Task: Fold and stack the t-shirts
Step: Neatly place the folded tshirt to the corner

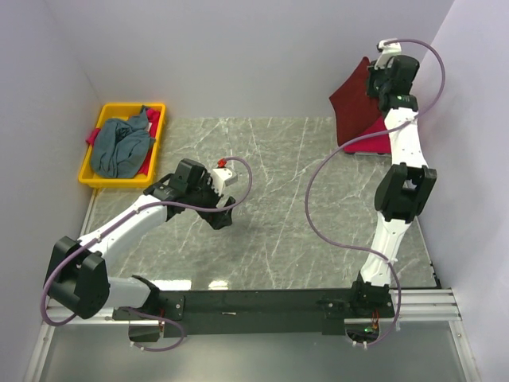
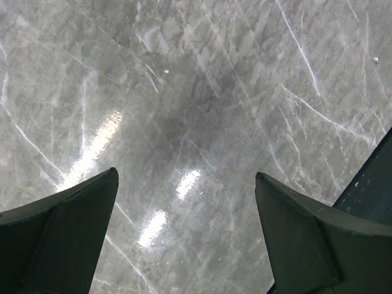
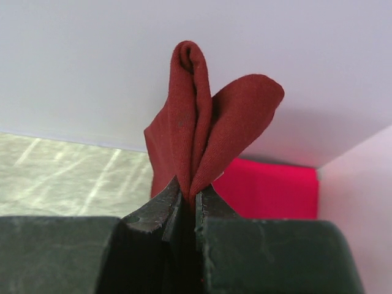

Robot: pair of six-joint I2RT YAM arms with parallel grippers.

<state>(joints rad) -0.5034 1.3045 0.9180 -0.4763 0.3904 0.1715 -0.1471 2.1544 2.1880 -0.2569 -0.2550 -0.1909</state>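
Maroon t-shirt (image 1: 354, 99), one bunched fold clamped in the closed right gripper (image 3: 188, 195), hangs just above the pink-red t-shirt (image 1: 375, 146) lying on the desk (image 1: 278, 159); left gripper (image 2: 185, 177), spread wide and empty, well left of it.

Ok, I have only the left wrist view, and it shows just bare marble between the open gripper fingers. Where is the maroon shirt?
Observer: The right gripper pinches the maroon t-shirt, which hangs from it at the far right corner.
Operator: And the pink-red one?
Observer: The pink-red t-shirt lies on the table below the maroon one.
Operator: And the grey-blue one?
Observer: The grey-blue t-shirt sits crumpled in the yellow bin at the far left.
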